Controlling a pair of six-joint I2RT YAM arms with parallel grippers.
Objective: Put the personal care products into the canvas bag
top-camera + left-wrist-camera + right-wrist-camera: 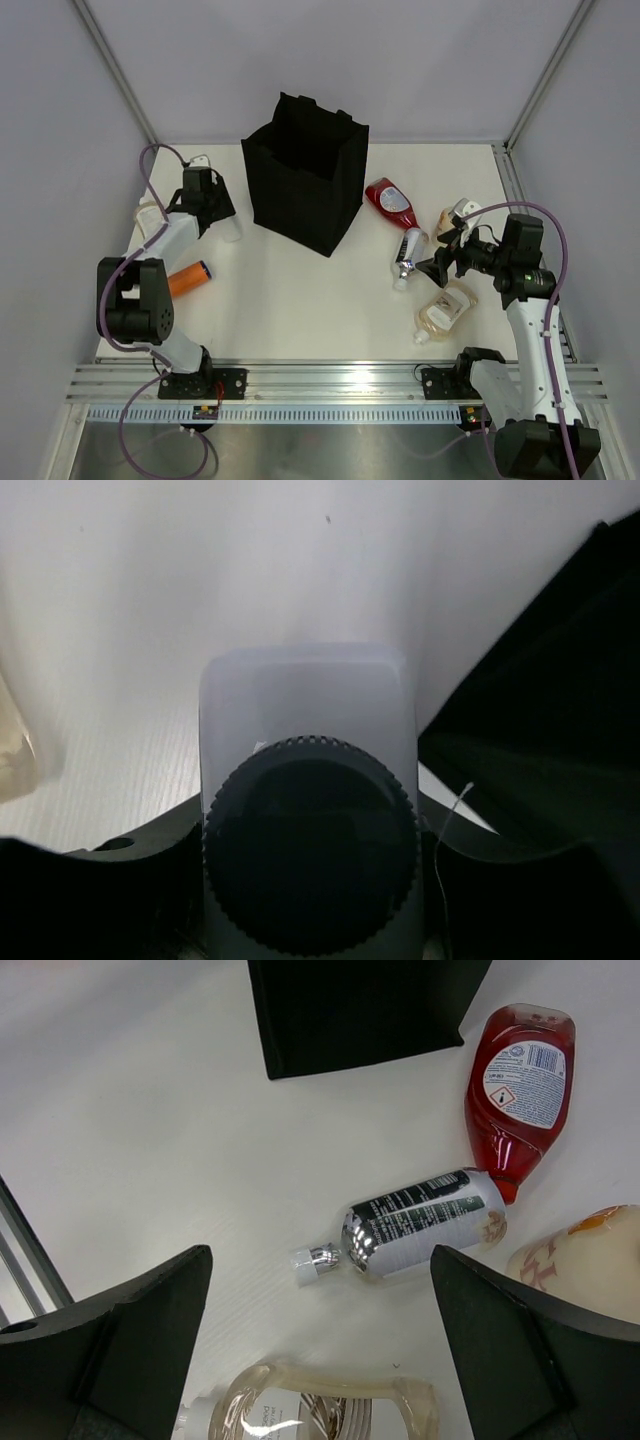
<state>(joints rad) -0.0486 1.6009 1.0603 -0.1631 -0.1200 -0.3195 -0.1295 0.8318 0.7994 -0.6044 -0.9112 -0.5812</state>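
The black canvas bag (pixel 305 180) stands upright and open at the table's back middle. My left gripper (pixel 212 208) is left of it, shut on a clear bottle with a dark cap (pixel 310 855). The cap faces the wrist camera, between the fingers (pixel 110 880). My right gripper (pixel 443 262) is open and empty, high up and to the right of a silver tube (pixel 408 255) that lies on the table. The wrist view shows the tube (pixel 425 1222) between the spread fingers (pixel 130 1340). A red squeeze bottle (pixel 392 203) lies beyond it, and an amber-liquid bottle (pixel 447 310) lies nearer.
An orange bottle (pixel 188 278) lies by the left arm. A pale bottle (pixel 150 213) sits at the far left. A cream bottle (pixel 455 215) lies right of the red one. Aluminium rails (pixel 340 375) edge the table.
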